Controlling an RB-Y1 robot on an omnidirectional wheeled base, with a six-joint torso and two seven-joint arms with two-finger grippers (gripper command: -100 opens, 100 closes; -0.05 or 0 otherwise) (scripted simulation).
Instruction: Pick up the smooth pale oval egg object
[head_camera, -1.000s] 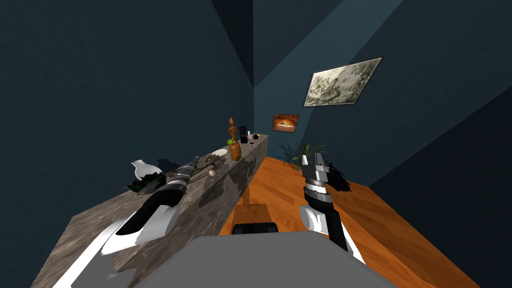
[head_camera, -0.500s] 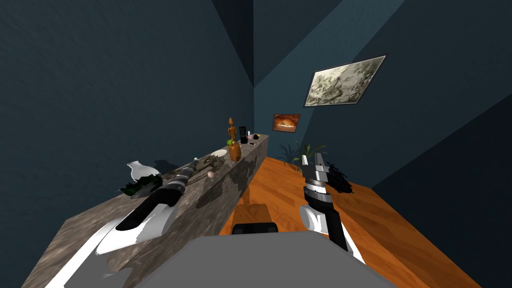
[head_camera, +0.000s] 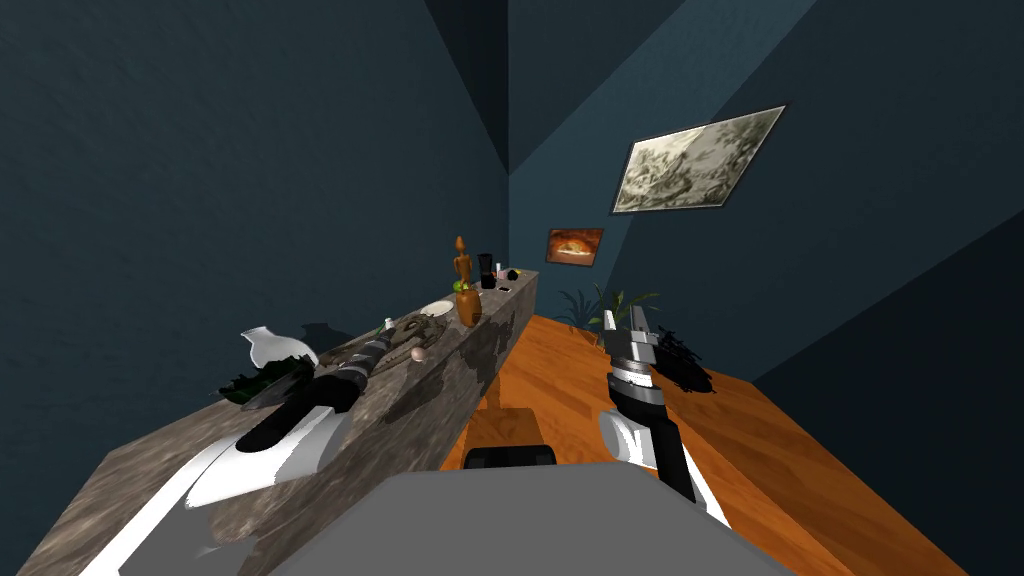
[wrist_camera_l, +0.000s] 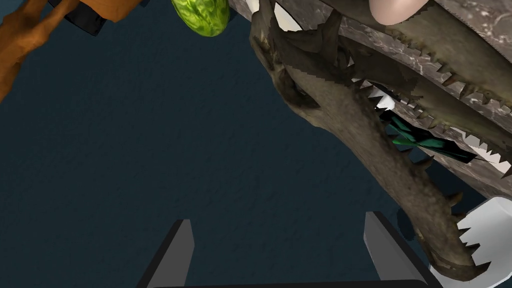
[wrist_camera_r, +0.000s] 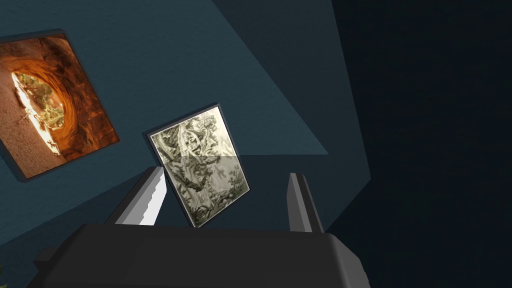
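Egg (head_camera: 418, 354) sits near the counter's (head_camera: 150, 470) right edge, just beside the toothed skull (head_camera: 418, 328). My left hand (wrist_camera_l: 280, 227), fingers apart, should shift right around the teeth, then close gently. My right hand (head_camera: 637, 322) hangs spread too.

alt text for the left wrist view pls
The open left gripper faces a dark blue wall, with a toothed skull close beside one finger. The pale egg lies just past the skull, and a green fruit sits farther off.
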